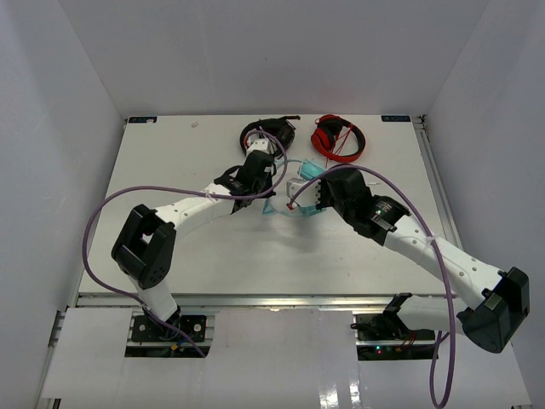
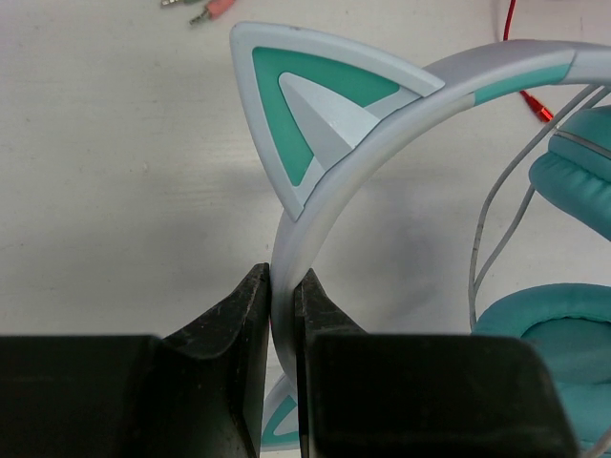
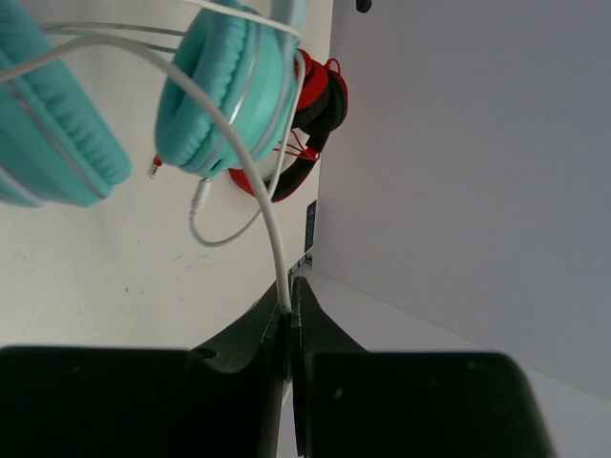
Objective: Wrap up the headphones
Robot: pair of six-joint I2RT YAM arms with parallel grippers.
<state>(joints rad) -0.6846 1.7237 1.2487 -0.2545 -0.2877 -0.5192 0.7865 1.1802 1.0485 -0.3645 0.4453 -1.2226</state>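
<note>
The teal headphones (image 1: 300, 192) are held up over mid-table between my two grippers. In the left wrist view their pale headband (image 2: 325, 205) with a cat-ear point (image 2: 305, 105) runs down between my jaws, and my left gripper (image 2: 283, 291) is shut on it. The teal earcups (image 2: 563, 343) sit to the right. In the right wrist view my right gripper (image 3: 288, 310) is shut on the thin white cable (image 3: 258, 196), which curves up across a teal earcup (image 3: 224, 81). Loops of cable lie around the earcups. In the top view my left gripper (image 1: 266, 194) and right gripper (image 1: 300, 198) flank the headphones.
Black headphones (image 1: 269, 134) and red headphones (image 1: 338, 136) lie at the table's back edge, just behind my grippers. The red pair also shows in the right wrist view (image 3: 310, 119). Loose plugs (image 2: 196, 10) lie on the table. White walls enclose the table on three sides.
</note>
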